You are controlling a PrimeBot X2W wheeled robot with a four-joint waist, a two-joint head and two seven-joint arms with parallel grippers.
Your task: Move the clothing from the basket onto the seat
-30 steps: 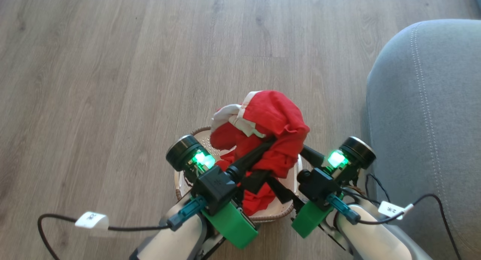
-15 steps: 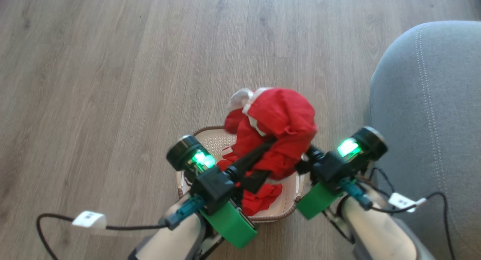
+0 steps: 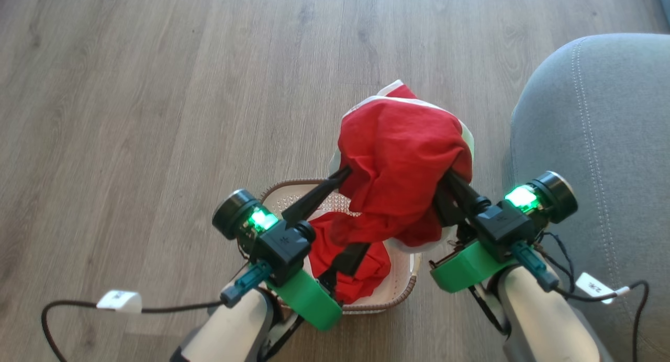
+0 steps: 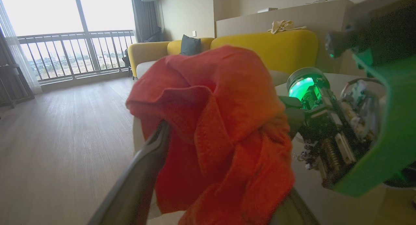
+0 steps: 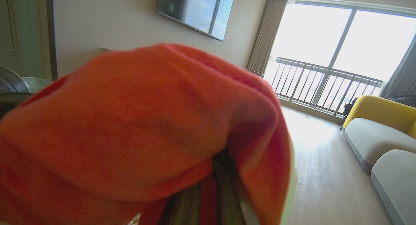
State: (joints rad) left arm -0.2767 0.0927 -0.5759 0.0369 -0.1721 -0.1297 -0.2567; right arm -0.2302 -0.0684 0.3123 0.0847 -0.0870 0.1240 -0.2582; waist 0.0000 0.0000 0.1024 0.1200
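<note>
In the head view the right end effector (image 3: 453,181) is pinched shut on a raised red garment (image 3: 403,163) hanging above the basket (image 3: 387,302), the left end effector (image 3: 356,207) stands wide and grips nothing, a second red garment (image 3: 356,268) lies in the basket, and neither piece is on the grey sofa (image 3: 591,142) at the right, so I judge the task barely begun. In the left wrist view the raised red garment (image 4: 221,121) bunches between that arm's spread fingers (image 4: 139,179). In the right wrist view it drapes over the closed fingers (image 5: 224,199), both pieces yet to reach the grey sofa
</note>
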